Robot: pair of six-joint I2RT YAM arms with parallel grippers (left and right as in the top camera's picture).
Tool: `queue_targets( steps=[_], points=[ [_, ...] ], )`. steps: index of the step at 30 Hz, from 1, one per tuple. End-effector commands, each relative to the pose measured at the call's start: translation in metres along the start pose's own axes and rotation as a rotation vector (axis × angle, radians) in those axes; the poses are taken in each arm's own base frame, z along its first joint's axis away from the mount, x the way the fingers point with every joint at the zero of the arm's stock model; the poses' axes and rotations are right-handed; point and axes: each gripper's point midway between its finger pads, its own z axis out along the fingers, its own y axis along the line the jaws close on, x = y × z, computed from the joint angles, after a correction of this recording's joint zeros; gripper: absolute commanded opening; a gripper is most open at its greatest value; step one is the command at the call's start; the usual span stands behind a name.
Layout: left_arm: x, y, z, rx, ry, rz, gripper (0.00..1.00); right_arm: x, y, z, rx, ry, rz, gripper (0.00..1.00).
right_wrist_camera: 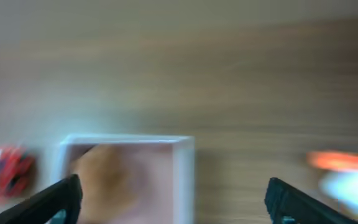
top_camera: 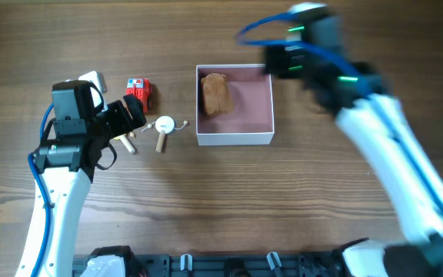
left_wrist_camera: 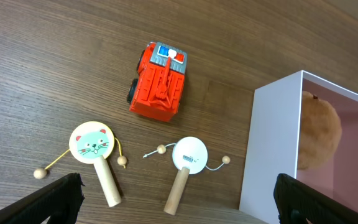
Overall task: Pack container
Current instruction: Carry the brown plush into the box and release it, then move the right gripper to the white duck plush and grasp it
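Left fingers (left_wrist_camera: 58, 198) spread apart above a cat rattle (left_wrist_camera: 93, 142) and red truck (left_wrist_camera: 159, 81); right fingers (right_wrist_camera: 58, 199) apart too, by the box (right_wrist_camera: 186, 163).

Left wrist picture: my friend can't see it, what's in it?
A red toy fire truck sits on the wooden table; below it lie a cat-face rattle drum and a white rattle drum. At the right is the white container with a brown fuzzy toy inside.

One container (left_wrist_camera: 272, 149), one plush (left_wrist_camera: 319, 130), one red truck (left_wrist_camera: 159, 81), two rattle drums (left_wrist_camera: 95, 152) (left_wrist_camera: 186, 165)
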Motion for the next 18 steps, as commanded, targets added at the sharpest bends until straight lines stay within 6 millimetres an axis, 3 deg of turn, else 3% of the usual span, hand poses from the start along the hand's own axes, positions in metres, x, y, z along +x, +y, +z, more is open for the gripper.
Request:
queue_targets(
  steps=[1,3,6,13,18],
  points=[
    [-0.008,-0.001,-0.004,0.000,-0.022,0.019,1.00,-0.009,-0.101,-0.010,0.244,-0.005,0.082,0.98],
    [-0.008,-0.001,-0.004,0.000,-0.022,0.019,1.00,0.002,-0.137,0.001,0.282,0.045,0.125,1.00],
    [-0.008,-0.001,-0.004,0.000,-0.022,0.019,1.00,0.028,-0.172,0.029,0.241,0.151,0.153,1.00],
    [-0.008,-0.001,-0.004,0.000,-0.022,0.019,1.00,0.096,-0.227,0.093,0.237,0.384,0.239,0.99],
    [-0.008,-0.001,-0.004,0.000,-0.022,0.019,1.00,0.137,-0.243,0.121,0.241,0.504,0.274,0.99]
  ],
)
